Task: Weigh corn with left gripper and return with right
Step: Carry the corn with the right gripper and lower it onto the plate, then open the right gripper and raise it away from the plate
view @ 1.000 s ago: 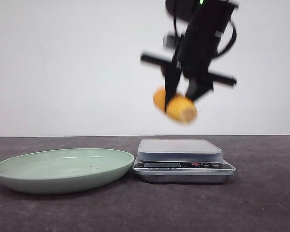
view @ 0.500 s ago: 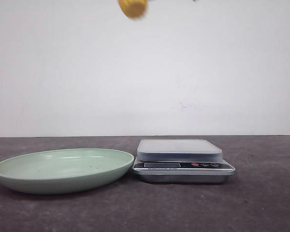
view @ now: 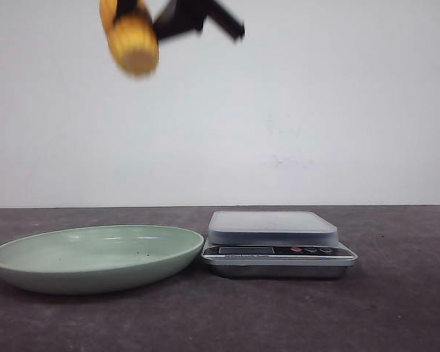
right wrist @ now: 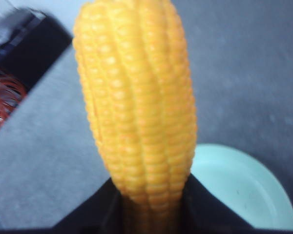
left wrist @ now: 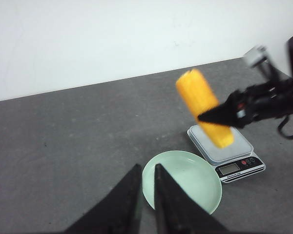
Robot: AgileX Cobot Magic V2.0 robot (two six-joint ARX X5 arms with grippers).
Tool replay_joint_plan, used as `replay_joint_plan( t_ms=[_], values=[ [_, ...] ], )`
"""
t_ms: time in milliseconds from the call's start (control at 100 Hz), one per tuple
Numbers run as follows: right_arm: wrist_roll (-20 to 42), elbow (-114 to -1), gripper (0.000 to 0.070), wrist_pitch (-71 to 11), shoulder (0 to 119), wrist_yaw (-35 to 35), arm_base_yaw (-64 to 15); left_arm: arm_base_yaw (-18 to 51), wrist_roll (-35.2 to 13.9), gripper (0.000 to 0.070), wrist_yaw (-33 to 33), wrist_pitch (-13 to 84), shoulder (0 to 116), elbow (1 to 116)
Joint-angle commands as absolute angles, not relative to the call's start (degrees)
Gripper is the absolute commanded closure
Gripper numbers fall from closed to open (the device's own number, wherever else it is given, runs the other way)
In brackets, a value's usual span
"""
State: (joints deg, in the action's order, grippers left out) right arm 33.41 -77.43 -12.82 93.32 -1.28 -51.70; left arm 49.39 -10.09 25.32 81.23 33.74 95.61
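Gripping the corn (right wrist: 139, 105): right gripper (right wrist: 151, 207) clamped on its kernelled, cylindrical cob.
Below it: round, glossy green plate (right wrist: 249, 187); left gripper (left wrist: 145, 183) fingers nearly together.

yellow-orange corn (right wrist: 139, 117) with kernel rows, pale green plate (view: 95, 257), seemingly speckled.
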Motion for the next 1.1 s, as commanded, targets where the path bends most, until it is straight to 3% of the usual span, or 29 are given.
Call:
replay_joint_plan(
  t_ms=[0,470,890,950,1060,1090],
  values=[
    [36.7,-78.5,0.07,-12.7,96.5,-1.4,-52.5,49.9,-10.4,0.07,25.5,81.5,34.3,96.6],
    [51.1,-78.5,0.07,-14.4,109.1,-7.2,-52.7,49.9,-10.4,0.07,25.5,82.9,34.3,96.6],
    [53.6,-78.5,0.0697,-22.9,110.8,-8.9,-52.4,49.9,-10.1,0.07,25.5,82.9,34.3,96.6],
    [53.5,-78.5,0.0616,-22.3,110.8,-9.0,-52.5,49.9,-10.1,0.07,25.5,82.9,34.3,96.6],
    [53.5,-78.5,0.0279,-20.2,110.8,-9.0,-52.5,49.9,-10.1,0.07,25.5,82.9,34.3,96.6],
    [53.3,-78.5,0.022,-19.2,110.8,-9.0,-52.5,49.9,-10.1,0.07,25.5,82.9,34.3,96.6]
  ],
)
